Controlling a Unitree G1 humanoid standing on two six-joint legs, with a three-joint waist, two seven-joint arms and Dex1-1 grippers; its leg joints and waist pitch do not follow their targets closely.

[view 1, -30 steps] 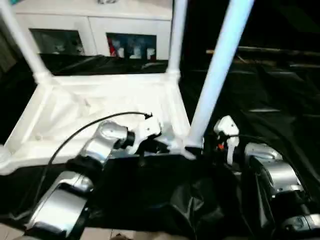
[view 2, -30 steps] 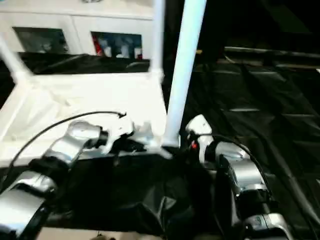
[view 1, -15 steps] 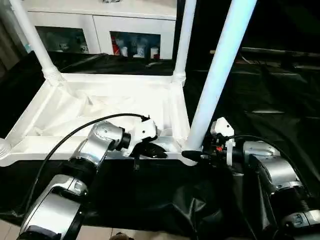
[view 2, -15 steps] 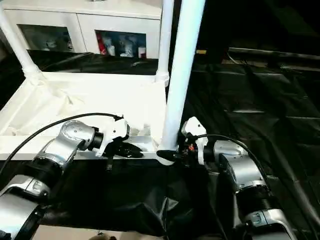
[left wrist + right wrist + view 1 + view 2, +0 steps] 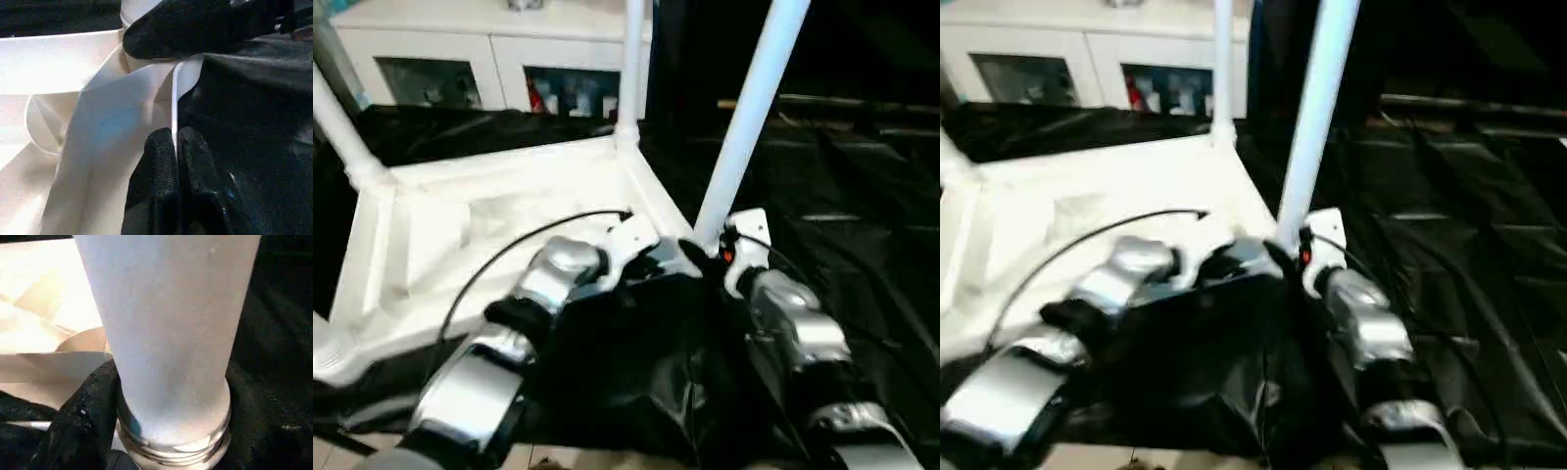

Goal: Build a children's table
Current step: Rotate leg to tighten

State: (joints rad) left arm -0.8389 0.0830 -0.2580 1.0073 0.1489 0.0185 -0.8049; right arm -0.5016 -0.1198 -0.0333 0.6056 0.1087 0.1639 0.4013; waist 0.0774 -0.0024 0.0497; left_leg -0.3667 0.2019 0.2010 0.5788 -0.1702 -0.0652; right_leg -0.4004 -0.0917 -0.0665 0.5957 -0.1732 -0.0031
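tabletop (image 5: 499, 230) lies underside up on the black-covered surface (image 5: 862, 186). left gripper (image 5: 175, 147) pinches the tabletop's rim near a corner, fingers pressed together. right gripper (image 5: 146, 431) clasps the base of the upright leg (image 5: 749, 117) at that corner socket.

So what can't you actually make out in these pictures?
- Leg tops: the near leg and the far leg run off the eye views' upper edge.
- Near corner socket: hidden behind the right gripper and the left gripper.
- Cabinet contents: blurred, too small.
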